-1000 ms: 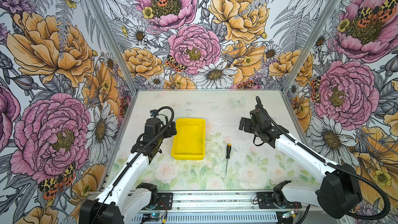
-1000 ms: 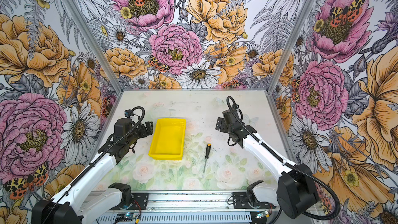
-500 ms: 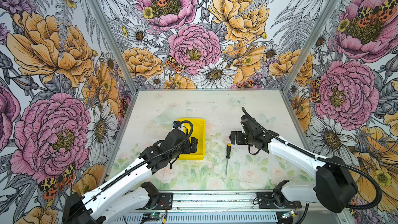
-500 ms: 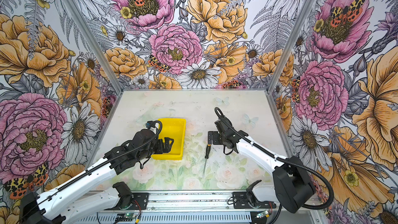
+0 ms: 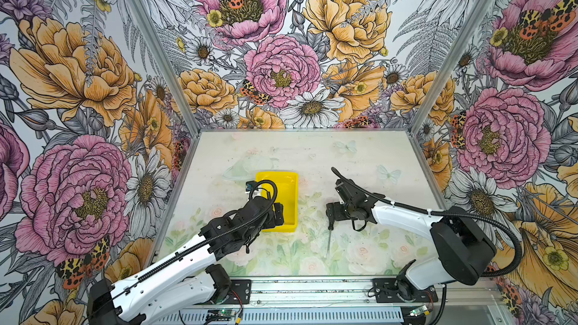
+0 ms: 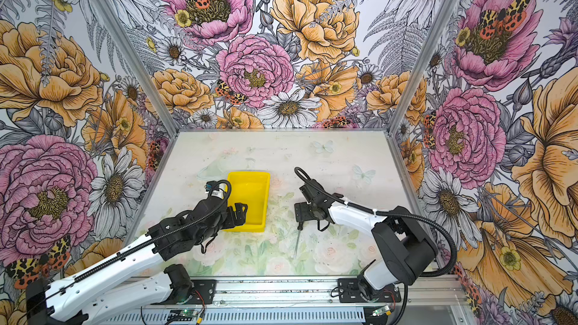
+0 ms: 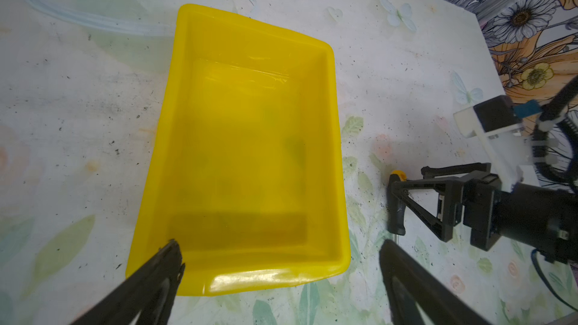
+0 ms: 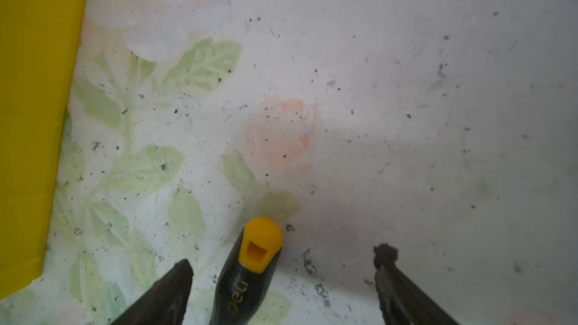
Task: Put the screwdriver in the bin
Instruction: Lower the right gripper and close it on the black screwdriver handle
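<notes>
1. Two robot arms reach over a pale, flower-printed desk (image 5: 312,157) enclosed by walls of bold floral wallpaper.
2. A yellow bin (image 5: 295,201) sits left of centre on the desk; the left wrist view shows nothing inside it.
3. The screwdriver (image 5: 329,240) lies flat on the desk just right of the bin, not touching it. Its orange-capped black handle is toward the far side and its thin shaft points near.
4. The right gripper (image 5: 331,212) is low over the handle with its jaws wide apart, one on either side. The right wrist view shows gaps on both sides, so nothing is gripped.
5. The left gripper (image 5: 279,214) hovers over the bin's near end, jaws spread wide and holding nothing. Whether a fingertip touches the rim is unclear.
</notes>
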You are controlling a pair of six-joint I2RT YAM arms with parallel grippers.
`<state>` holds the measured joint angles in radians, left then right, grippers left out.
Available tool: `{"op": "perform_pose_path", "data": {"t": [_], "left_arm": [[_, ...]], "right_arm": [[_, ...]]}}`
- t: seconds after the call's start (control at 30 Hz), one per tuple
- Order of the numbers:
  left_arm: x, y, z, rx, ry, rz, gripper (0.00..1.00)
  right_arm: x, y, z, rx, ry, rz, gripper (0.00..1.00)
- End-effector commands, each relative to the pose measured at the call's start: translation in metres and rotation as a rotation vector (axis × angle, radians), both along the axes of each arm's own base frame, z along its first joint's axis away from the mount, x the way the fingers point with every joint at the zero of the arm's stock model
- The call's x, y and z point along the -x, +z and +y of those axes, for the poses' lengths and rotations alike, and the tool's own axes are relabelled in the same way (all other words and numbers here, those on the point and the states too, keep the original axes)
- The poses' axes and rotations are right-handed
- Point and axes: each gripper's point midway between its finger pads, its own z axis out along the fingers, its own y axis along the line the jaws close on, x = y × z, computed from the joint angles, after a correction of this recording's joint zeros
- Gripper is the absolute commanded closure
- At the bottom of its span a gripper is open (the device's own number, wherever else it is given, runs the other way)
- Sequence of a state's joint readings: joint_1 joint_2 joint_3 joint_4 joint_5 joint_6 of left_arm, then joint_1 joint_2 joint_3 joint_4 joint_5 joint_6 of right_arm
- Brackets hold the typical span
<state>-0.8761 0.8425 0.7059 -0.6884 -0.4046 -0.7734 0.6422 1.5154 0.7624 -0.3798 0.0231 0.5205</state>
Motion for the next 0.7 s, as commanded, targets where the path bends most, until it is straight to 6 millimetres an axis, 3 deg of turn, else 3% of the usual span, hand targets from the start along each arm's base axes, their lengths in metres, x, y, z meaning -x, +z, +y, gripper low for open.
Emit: {"op": "perform_pose_path", "data": {"t": [0.0, 0.1, 0.33, 0.53, 0.67], "left_arm": [[-0.002, 0.001, 0.013, -0.030, 0.043, -0.036, 0.01], [-0.002, 0.003, 0.016, -0.040, 0.021, -0.050, 0.01], [0.005, 0.000, 0.025, -0.022, -0.044, -0.049, 0.01], [0.008, 0.008, 0.038, 0.031, -0.039, -0.077, 0.01], [0.007, 0.011, 0.040, 0.043, -0.033, -0.094, 0.01]], "right_arm": [[-0.010, 0.007, 0.009, 0.017, -0.017, -0.053, 0.19], [-0.004, 0.004, 0.014, 0.017, -0.048, -0.046, 0.30], [0.013, -0.006, 0.034, 0.056, -0.065, -0.031, 0.43], [0.021, -0.022, 0.032, 0.085, -0.133, -0.007, 0.55], [0.024, -0.027, 0.033, 0.107, -0.143, -0.001, 0.70]]}}
